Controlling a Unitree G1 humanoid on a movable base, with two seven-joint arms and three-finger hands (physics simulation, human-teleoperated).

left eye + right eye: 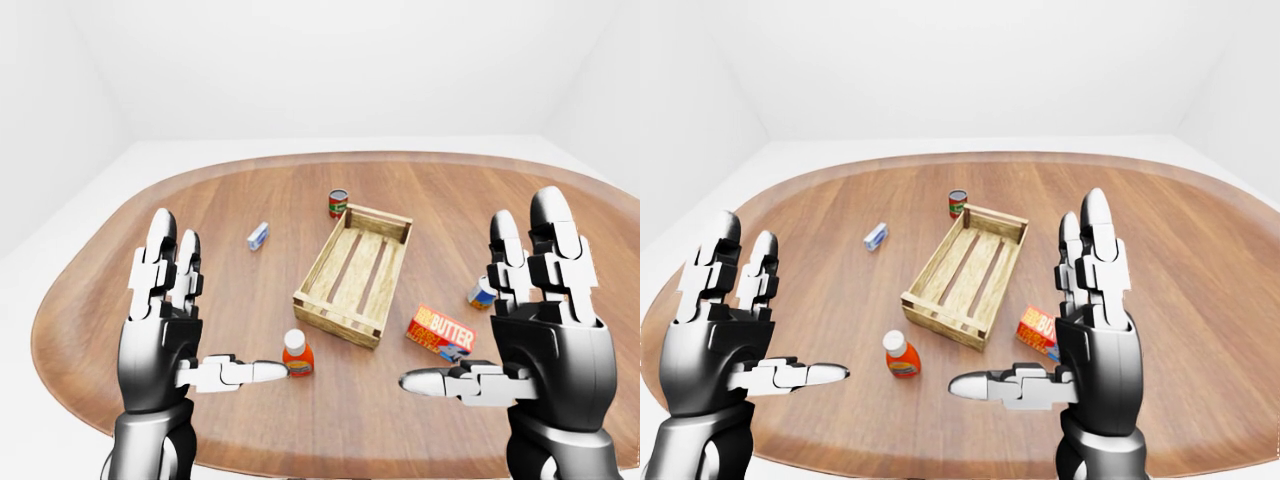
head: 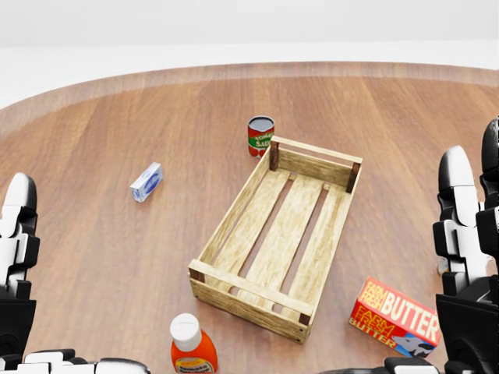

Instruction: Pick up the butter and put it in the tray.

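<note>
The butter (image 2: pixel 396 318) is an orange-red box lettered BUTTER, lying flat on the wooden table at the lower right of the head view, just right of the tray. The tray (image 2: pixel 278 231) is an empty slatted wooden crate in the middle of the table. My left hand (image 1: pixel 190 325) is raised at the lower left of the left-eye view, open and empty. My right hand (image 1: pixel 500 315) is raised at the lower right, open and empty, above and to the right of the butter (image 1: pixel 440 331), not touching it.
An orange bottle with a white cap (image 2: pixel 191 347) stands below the tray's near corner. A red can (image 2: pixel 260 135) stands at the tray's far end. A small blue-white packet (image 2: pixel 146 181) lies to the left. A small blue-white can (image 1: pixel 482 292) is partly hidden behind my right hand.
</note>
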